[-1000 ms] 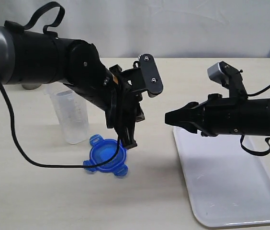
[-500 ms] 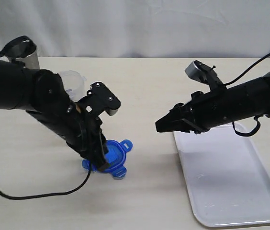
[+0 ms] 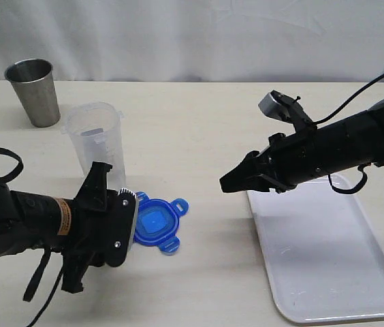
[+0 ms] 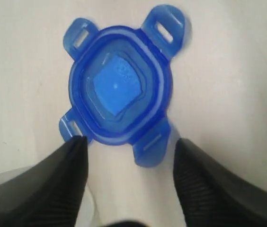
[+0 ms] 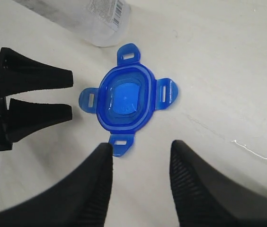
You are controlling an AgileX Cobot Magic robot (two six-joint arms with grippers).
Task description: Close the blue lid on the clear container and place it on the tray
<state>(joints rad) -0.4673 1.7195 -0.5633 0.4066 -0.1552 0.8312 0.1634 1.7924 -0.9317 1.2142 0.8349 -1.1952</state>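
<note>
At the far left back of the pale wooden desk (image 3: 199,122) stands a grey steel cup (image 3: 34,92). Just right of it and nearer the camera, a tall translucent plastic container (image 3: 97,146) stands upright with its rounded-square mouth uncovered. In front of it, low over the desk, lies the left arm. Its black pincer (image 4: 129,143) is spread wide and holds nothing, its fingertips just short of a small blue plastic lid (image 3: 156,225) with four snap tabs. The lid lies flat on the desk, near the container's foot and well apart from the tray. One tab points into the gap between the fingers. Further right, the right arm's black pincer (image 3: 226,182) hangs above the desk, parted and gripping nothing, aimed toward the lid. At the right edge lies a large flat white plastic tray (image 3: 328,272) with rounded corners.
</note>
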